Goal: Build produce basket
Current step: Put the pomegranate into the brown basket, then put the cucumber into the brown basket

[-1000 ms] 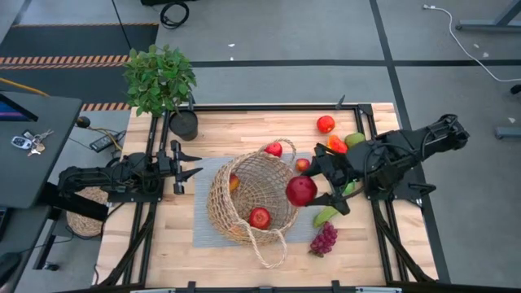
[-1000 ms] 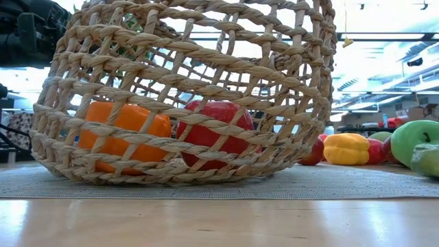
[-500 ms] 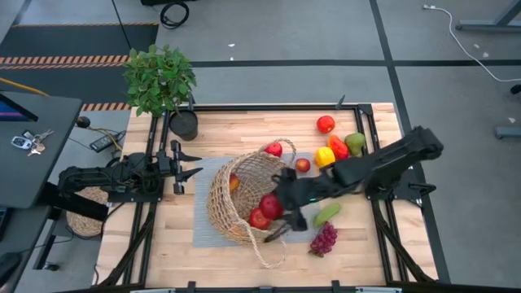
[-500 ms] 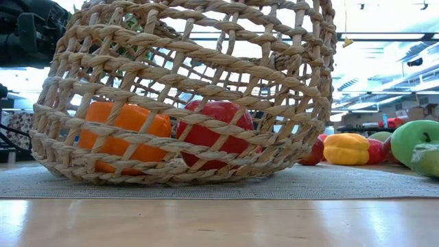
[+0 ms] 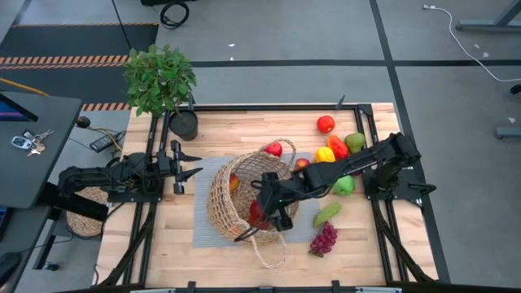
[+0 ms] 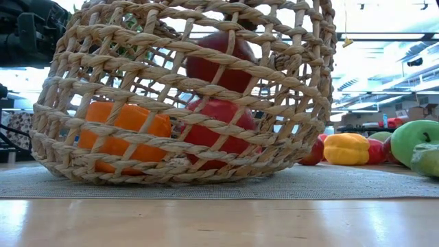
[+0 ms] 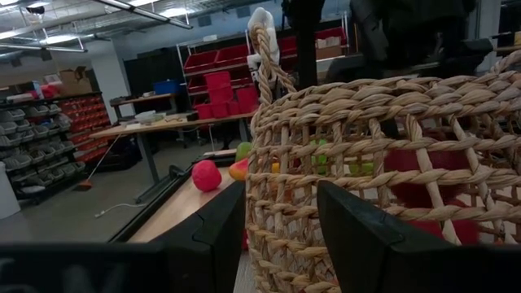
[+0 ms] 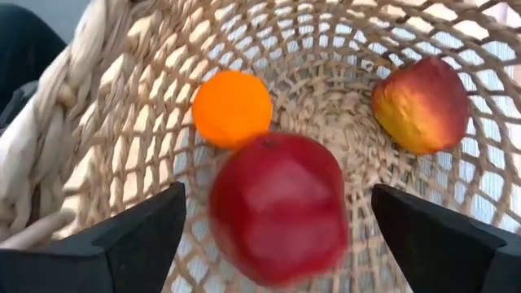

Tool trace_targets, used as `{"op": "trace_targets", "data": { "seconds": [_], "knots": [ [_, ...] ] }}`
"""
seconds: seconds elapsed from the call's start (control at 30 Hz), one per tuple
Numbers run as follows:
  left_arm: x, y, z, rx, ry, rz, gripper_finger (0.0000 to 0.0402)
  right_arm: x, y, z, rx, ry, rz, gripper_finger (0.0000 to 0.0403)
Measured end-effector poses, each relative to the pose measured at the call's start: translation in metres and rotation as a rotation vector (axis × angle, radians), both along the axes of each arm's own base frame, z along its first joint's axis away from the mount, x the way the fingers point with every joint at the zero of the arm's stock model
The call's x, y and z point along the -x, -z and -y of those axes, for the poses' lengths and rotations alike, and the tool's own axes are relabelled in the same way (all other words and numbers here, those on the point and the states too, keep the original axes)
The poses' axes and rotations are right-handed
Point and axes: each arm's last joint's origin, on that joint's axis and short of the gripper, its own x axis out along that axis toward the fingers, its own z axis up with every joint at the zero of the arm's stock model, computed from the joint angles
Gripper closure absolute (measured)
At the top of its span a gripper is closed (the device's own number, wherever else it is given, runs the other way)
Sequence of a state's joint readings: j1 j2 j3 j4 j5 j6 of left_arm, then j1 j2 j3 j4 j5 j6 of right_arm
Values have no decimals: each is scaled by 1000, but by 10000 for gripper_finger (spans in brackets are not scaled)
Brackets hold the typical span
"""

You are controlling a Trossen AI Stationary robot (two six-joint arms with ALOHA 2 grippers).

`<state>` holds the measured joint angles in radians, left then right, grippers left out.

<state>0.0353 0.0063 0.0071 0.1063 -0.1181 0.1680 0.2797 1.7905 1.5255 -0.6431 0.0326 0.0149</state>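
The wicker basket [image 5: 236,191] stands upright on a grey mat [image 5: 203,232], its mouth facing up. Inside lie an orange [image 8: 232,107], a red-yellow apple [image 8: 421,104] and a red apple [image 6: 216,130]. My right gripper [image 5: 273,210] reaches slanting down into the mouth, open. Another red apple [image 8: 277,207] shows blurred between its fingers with a gap on each side; in the low view this apple [image 6: 219,58] is above the lower one. My left gripper [image 5: 186,163] waits open at the table's left, facing the basket wall [image 7: 391,163].
Loose produce lies right of the basket: a red apple [image 5: 326,124], yellow pepper [image 5: 325,155], red pepper [image 5: 337,144], green fruit [image 5: 354,141], a cucumber [image 5: 326,213] and grapes [image 5: 323,239]. A potted plant [image 5: 160,77] stands at the far left corner.
My right gripper has carried a red apple from the table's right side leftward and down into the basket's mouth, tipping further down. Its fingers have opened wider and let the apple go; the apple now shows inside the basket above the other red one.
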Motion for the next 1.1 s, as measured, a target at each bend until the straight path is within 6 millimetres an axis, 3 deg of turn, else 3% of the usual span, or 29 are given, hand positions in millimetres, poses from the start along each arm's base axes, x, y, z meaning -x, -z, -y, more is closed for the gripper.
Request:
{"op": "trace_targets", "data": {
  "seconds": [0.13, 0.37, 0.53, 0.7, 0.97, 1.1],
  "knots": [
    [0, 0, 0, 0, -1, 0, 241, 15, -28, -2, 18, -9, -18, 16],
    [0, 0, 0, 0, 0, 0, 241, 76, -82, -22, 89, -45, 31, 16],
    [0, 0, 0, 0, 0, 0, 241, 122, -91, -27, 95, -1, -39, 16],
    [0, 0, 0, 0, -1, 0, 241, 155, -63, -31, 81, -5, -104, 16],
    [0, 0, 0, 0, 0, 0, 241, 185, 33, -28, 95, -48, -311, 21],
    [0, 0, 0, 0, 0, 0, 241, 187, 71, -21, 116, -43, -415, 36]
  ]
}}
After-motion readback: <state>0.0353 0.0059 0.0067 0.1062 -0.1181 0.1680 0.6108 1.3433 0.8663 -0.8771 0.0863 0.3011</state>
